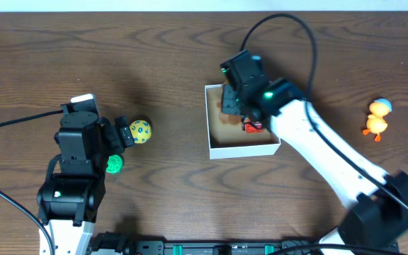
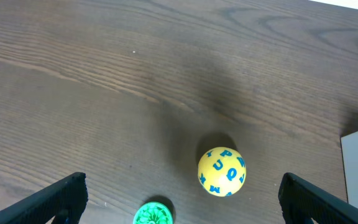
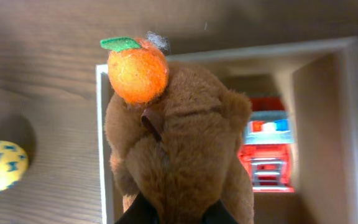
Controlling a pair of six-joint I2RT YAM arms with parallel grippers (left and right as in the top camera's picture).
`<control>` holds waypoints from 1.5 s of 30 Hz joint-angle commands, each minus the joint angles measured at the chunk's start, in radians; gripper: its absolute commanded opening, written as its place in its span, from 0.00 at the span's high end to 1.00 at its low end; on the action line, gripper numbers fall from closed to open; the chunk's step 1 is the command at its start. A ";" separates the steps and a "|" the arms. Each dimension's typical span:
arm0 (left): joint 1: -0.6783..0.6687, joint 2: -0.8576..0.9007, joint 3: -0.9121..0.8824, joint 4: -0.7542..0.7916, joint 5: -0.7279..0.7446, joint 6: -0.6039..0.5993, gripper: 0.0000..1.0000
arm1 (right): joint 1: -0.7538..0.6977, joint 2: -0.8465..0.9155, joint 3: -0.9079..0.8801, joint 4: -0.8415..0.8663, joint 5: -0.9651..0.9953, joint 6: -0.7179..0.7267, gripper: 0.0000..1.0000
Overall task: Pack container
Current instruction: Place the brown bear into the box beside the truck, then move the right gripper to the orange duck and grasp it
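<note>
The container (image 1: 243, 147) is a white square box with a tan inside, at the table's middle. A red toy truck (image 1: 252, 127) lies in it, also in the right wrist view (image 3: 268, 151). My right gripper (image 3: 178, 214) is shut on a brown plush animal (image 3: 179, 149) with an orange fruit on its head (image 3: 137, 70), held over the box's left part (image 3: 102, 124). My left gripper (image 2: 182, 199) is open and empty above a yellow lettered ball (image 2: 221, 171) and a green round toy (image 2: 153, 213), both between its fingers' span on the table.
A toy duck with an orange body and blue cap (image 1: 377, 118) stands at the far right. The yellow ball (image 1: 140, 131) and green toy (image 1: 113, 165) lie left of the box, by the left arm.
</note>
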 commanded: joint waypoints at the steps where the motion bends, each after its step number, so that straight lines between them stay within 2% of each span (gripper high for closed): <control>1: 0.005 0.000 0.021 -0.001 -0.011 -0.016 0.02 | 0.012 0.068 0.006 0.012 0.008 0.053 0.99; 10: 0.005 0.000 0.021 -0.001 -0.011 -0.016 0.02 | 0.002 0.216 0.006 0.057 0.009 0.052 0.96; 14: 0.005 0.000 0.021 -0.001 -0.011 -0.016 0.02 | -0.009 0.229 0.006 0.091 0.009 0.051 0.75; 16: 0.005 0.000 0.021 -0.001 -0.011 -0.016 0.02 | -0.010 0.228 0.006 0.116 0.009 0.048 0.57; 23: 0.005 0.000 0.021 -0.005 -0.011 -0.016 0.02 | -0.011 0.179 0.018 0.140 0.032 -0.039 0.40; 25: 0.005 0.000 0.021 -0.004 -0.011 -0.016 0.02 | -0.019 0.137 0.043 0.132 0.066 -0.084 0.28; 28: 0.005 0.000 0.021 -0.004 -0.011 -0.016 0.02 | -0.042 0.055 0.086 0.110 0.127 -0.142 0.01; 31: 0.005 0.000 0.021 -0.004 -0.011 -0.016 0.02 | -0.098 -0.043 0.103 0.075 0.177 -0.162 0.01; 36: 0.005 0.000 0.021 -0.005 -0.011 -0.016 0.02 | -0.306 -0.169 0.103 -0.074 0.177 -0.108 0.01; 41: 0.005 0.000 0.021 -0.005 -0.011 -0.016 0.02 | -0.589 -0.176 0.100 -0.243 0.105 -0.098 0.01; 45: 0.005 0.000 0.021 -0.005 -0.011 -0.016 0.02 | -0.793 -0.127 0.085 -0.306 0.043 -0.128 0.01</control>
